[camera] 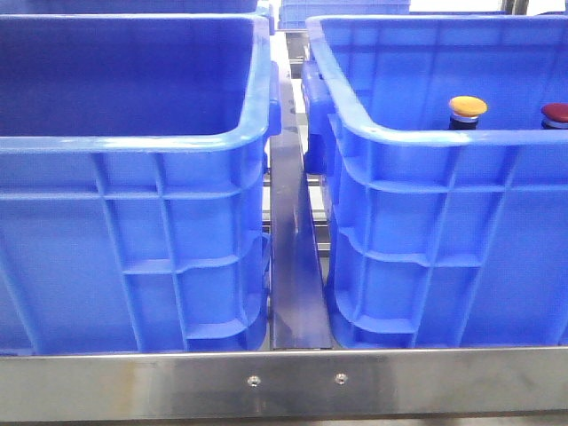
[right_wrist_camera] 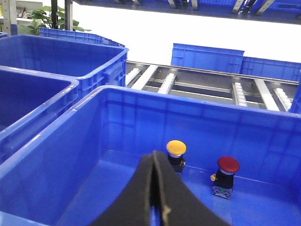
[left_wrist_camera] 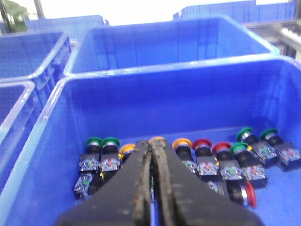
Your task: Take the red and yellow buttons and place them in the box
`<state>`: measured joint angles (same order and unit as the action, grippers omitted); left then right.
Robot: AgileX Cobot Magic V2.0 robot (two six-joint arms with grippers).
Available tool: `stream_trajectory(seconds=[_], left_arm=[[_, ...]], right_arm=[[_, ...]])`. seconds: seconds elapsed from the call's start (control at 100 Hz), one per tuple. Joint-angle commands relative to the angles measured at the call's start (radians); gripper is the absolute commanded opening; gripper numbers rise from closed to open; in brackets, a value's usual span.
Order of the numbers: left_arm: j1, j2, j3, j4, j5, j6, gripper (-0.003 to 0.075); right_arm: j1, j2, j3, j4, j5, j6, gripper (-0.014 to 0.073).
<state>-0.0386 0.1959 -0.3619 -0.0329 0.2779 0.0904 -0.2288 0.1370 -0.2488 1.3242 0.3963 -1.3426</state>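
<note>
Crate wall [camera: 426, 257] hides 2 buttons' [camera: 467, 110] bodies.

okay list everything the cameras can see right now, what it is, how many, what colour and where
Right crate: one, blue, front right; holds the two upright buttons.
Yellow button: one, yellow-orange cap, black body, upright in the right crate.
Red button: one, dark red cap, upright beside the yellow one, apart from it.
Left crate: one, blue, front left; contents hidden in the front view.
Button pile: about ten, green, yellow and red caps, in a row on a crate floor under the left wrist.
Other crates: several, blue, behind.
Roller conveyor: one, metal, behind the right crate.
Metal rail: one, silver, front edge.
Left gripper: black, shut, above the button pile.
Right gripper: black, shut, over the right crate.
</note>
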Motion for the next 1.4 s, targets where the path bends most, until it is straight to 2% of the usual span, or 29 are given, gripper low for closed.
stream_trajectory(seconds=[0.0,0.11,0.32,0.37,0.47,1.39], left_arm=[[0.001,-0.033,0.042,-0.004,-0.117,-0.013,-0.0020],[0.015,-0.112,0.153,-0.004,-0.142,-0.045,-0.0020],[0.057,-0.234,0.389,-0.004,-0.338,-0.045,-0.0020],[0.063,-0.232,0.373,-0.004,-0.256,-0.045,-0.0020],[0.063,-0.232,0.381,-0.004,-0.295,-0.045,-0.0020],[0.062,-0.232,0.381,-0.004,-0.293,-0.045,-0.0020]], right_arm=[[-0.001,0.009,-0.026,0.029,-0.012,-0.006,-0.0067],[-0.001,0.009,-0.026,0.029,-0.012,-0.006,-0.0067],[-0.001,0.009,-0.026,0.029,-0.012,-0.006,-0.0067],[-0.001,0.008,-0.026,0.029,-0.012,-0.006,-0.0067],[-0.001,0.009,-0.026,0.034,-0.005,-0.006,-0.0067],[-0.001,0.009,-0.026,0.037,-0.003,-0.006,-0.0067]])
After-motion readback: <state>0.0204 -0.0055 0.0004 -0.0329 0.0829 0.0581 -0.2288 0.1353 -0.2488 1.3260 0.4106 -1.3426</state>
